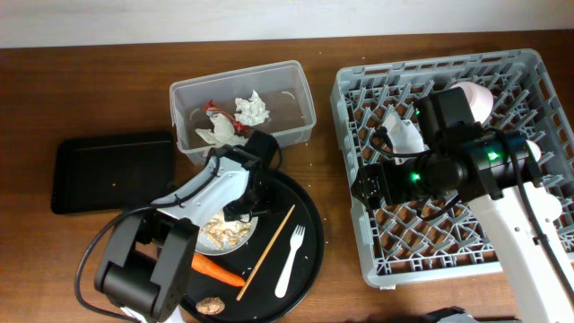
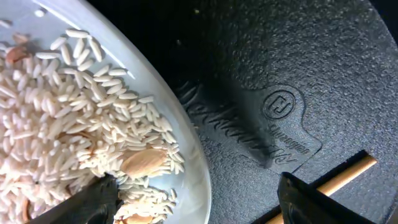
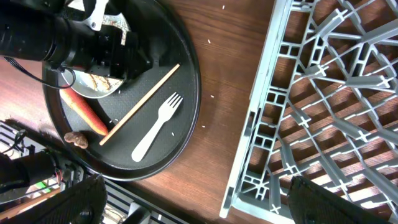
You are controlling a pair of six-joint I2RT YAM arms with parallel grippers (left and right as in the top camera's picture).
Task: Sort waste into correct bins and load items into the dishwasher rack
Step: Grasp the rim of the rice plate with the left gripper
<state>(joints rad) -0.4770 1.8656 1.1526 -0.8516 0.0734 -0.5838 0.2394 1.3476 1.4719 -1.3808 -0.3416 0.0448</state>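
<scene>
Left gripper (image 2: 199, 204), jaws spread wide to either side of the rim of the pale grey-white plate-bowl (image 2: 134, 62), one finger over the beige crumbly food scraps (image 2: 62, 112), the other over the large round black tray (image 2: 298, 62); nothing clasped between them. Right gripper (image 3: 208, 205), likewise wide open and holding nothing, over the left side of the large square grey plastic dishwasher rack (image 1: 448, 247) with its grid floor of upright pegs. On the round tray, beside the plate-bowl: orange carrot (image 1: 218, 269), small brown nut-like lump (image 1: 211, 305) at the near rim, thin wooden stick (image 1: 267, 247), white plastic fork (image 1: 290, 262) to the right of the stick. In the clear plastic rectangular tub (image 1: 303, 99), just behind the round tray: crumpled white napkins (image 1: 251, 109) and a red wrapper (image 1: 213, 108). Shallow black rectangular tray (image 1: 112, 170) on the table (image 1: 90, 90) to the left of the tub. Round pink bowl (image 1: 480, 97) in the far part of the rack, partly hidden by the right arm (image 1: 502, 170).
</scene>
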